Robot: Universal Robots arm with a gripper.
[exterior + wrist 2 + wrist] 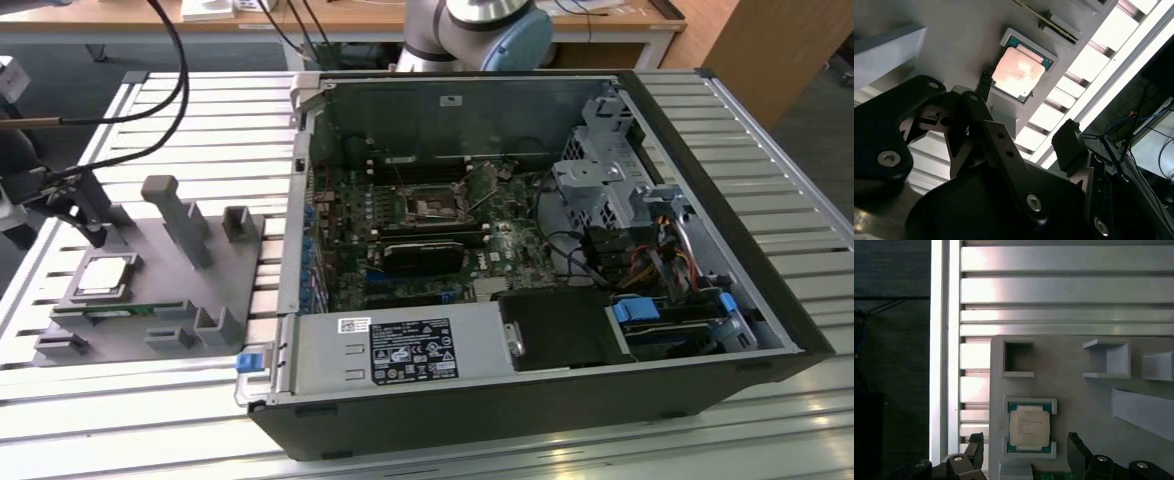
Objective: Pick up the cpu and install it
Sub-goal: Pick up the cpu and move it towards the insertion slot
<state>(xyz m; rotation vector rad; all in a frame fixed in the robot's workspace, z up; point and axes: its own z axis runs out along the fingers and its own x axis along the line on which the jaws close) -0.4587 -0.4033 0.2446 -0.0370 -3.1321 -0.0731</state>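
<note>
The cpu [104, 276] is a small silvery square lying flat in a pale holder on the grey fixture plate [160, 300], at the exterior view's left. My gripper [83, 215] hangs just above and behind it. In the first wrist view the cpu [1028, 426] sits between the two black fingertips [976, 446] of my gripper [1025, 447], which is open and apart from the chip. The second wrist view shows the cpu [1018, 72] beyond the gripper [1026, 112]. The motherboard's bare socket [434, 208] lies inside the open computer case [747, 290].
Upright grey posts [180, 215] and small brackets [674, 240] stand on the fixture plate near the chip. A green memory stick [114, 318] lies at the plate's near edge. A black heatsink block [424, 252] sits on the motherboard. The table is ribbed aluminium [1064, 290].
</note>
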